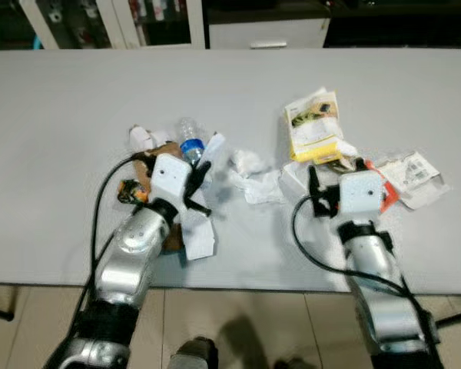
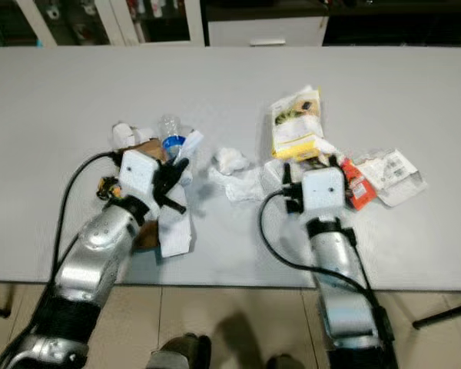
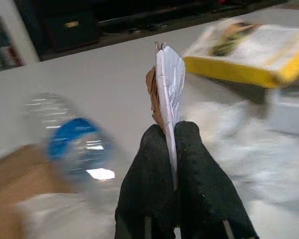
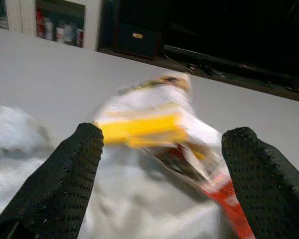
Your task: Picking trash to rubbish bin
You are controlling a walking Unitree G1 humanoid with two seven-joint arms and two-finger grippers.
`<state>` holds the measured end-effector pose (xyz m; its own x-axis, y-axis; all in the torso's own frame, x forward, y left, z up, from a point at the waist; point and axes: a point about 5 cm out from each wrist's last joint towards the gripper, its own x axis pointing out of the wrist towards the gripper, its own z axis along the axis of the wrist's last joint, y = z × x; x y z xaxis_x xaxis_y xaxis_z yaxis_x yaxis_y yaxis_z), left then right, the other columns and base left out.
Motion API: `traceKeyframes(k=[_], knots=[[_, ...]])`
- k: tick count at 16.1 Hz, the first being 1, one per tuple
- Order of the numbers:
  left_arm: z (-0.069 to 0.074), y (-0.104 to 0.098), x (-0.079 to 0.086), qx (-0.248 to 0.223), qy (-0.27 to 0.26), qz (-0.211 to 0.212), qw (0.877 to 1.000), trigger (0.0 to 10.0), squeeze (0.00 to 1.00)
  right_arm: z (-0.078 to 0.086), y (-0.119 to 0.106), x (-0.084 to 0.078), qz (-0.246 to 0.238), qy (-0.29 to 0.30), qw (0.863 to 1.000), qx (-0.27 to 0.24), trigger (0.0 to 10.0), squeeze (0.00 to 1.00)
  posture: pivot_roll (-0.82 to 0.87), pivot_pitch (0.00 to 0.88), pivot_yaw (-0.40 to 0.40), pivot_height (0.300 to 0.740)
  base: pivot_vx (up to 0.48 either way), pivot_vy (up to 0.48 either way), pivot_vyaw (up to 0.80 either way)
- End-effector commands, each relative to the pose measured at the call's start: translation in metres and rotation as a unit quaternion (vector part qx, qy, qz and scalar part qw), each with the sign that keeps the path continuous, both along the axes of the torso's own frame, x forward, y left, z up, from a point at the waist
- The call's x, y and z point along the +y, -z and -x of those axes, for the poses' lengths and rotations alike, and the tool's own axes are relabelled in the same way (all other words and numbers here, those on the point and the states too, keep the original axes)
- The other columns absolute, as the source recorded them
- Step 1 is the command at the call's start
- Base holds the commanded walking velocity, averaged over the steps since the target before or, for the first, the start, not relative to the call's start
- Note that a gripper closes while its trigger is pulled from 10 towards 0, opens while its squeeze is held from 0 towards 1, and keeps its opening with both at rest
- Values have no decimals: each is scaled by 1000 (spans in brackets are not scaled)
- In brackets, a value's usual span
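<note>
1. We had a big pale grey table [image 1: 61, 115] running right across the view.
2. On our left side of it lay a clear plastic bottle [image 1: 189, 141] with a blue label, next to some brown cardboard [image 1: 163, 150] and white paper scraps [image 1: 200, 231].
3. Mid-table sat crumpled white tissue [image 1: 253, 181].
4. Over on the right was a yellow-and-white packet [image 1: 315, 127], with a clear plastic wrapper [image 1: 415, 177] and a red-orange scrap [image 1: 389, 192] close beside it.

Office-like room, long grey table [image 1: 77, 100], white cabinets [image 1: 115, 19] behind
</note>
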<state>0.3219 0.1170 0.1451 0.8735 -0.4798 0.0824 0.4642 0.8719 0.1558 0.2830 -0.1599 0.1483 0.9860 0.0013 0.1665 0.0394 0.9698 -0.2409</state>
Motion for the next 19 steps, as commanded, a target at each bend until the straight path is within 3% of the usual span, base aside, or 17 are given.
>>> traceKeyframes(k=[1, 8, 13, 19], knots=[[3, 1, 1, 3, 5, -1, 1000, 10000, 0, 1, -1, -2, 2, -1, 1000, 1, 10000, 0, 249, 173, 14, 740, 0, 0, 0], [5, 2, 3, 6, 4, -6, 1000, 10000, 0, -6, -2, -8, 37, -69, 996, 31, 10000, 0, 257, 185, 11, 740, 0, 0, 0], [8, 2, 5, 9, 1, -9, 1000, 10000, 0, -20, 1, -17, 78, -128, 986, 69, 10000, 0, 266, 201, 9, 740, 0, 0, 0], [13, 4, 6, 16, 1, -13, 1000, 10000, 0, -36, 2, -32, 87, -163, 977, 102, 10000, 0, 269, 221, 8, 740, 0, 0, 0]])
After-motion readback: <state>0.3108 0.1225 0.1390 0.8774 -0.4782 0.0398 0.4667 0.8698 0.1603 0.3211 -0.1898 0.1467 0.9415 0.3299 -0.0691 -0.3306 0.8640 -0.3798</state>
